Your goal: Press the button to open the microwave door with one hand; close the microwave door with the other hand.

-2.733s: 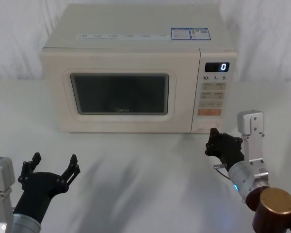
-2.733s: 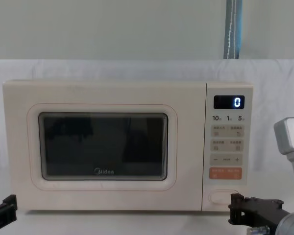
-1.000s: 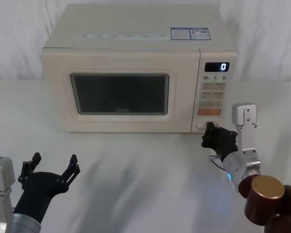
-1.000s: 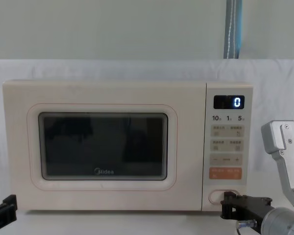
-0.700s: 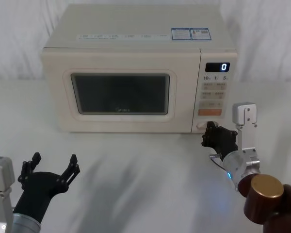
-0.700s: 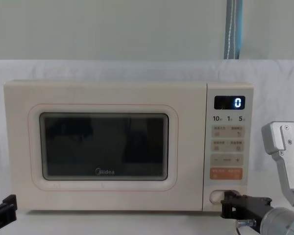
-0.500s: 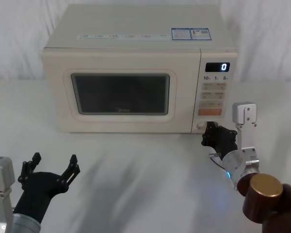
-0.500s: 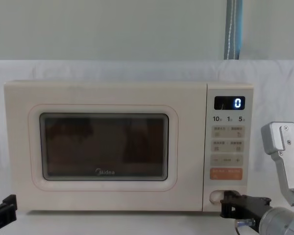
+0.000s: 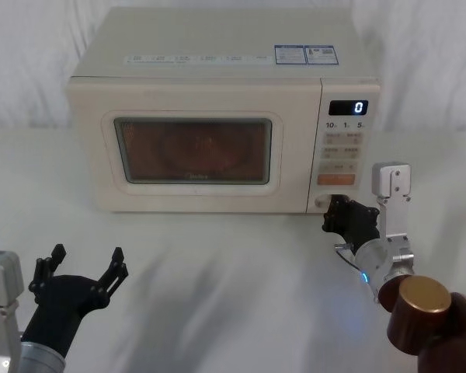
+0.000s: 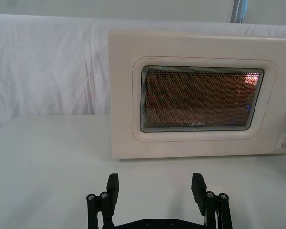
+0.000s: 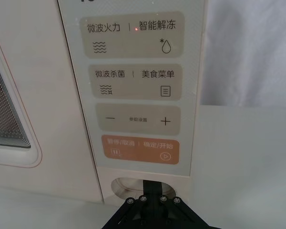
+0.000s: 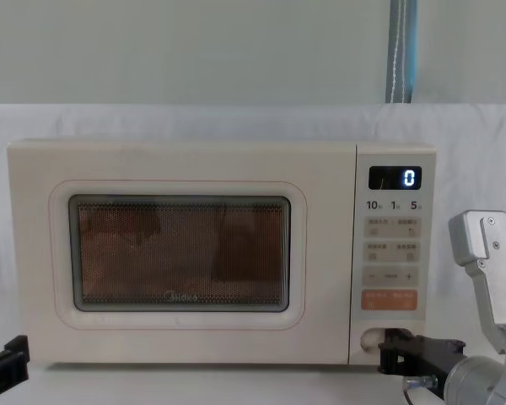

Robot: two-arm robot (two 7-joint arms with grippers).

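Note:
The cream microwave (image 9: 217,47) stands at the back of the table, its display (image 9: 347,107) reading 0. Orange light glows behind the window of the microwave door (image 9: 190,151) (image 12: 181,253) (image 10: 205,100), which looks flush with the front. My right gripper (image 9: 334,208) (image 12: 386,350) (image 11: 150,198) is shut, its tip pushed into the button (image 11: 126,187) (image 12: 368,340) at the foot of the control panel, below the orange key (image 11: 140,149). My left gripper (image 9: 81,264) (image 10: 155,183) hovers open low at the front left, well short of the door.
A white cloth covers the table (image 9: 233,272) and hangs behind the microwave. Bare tabletop lies between my left gripper and the door. The right arm's silver bracket (image 12: 489,253) rises just right of the panel.
The right gripper has moved forward from in front of the panel into the button. Just now the lamp inside the microwave has come on. The left gripper has not moved.

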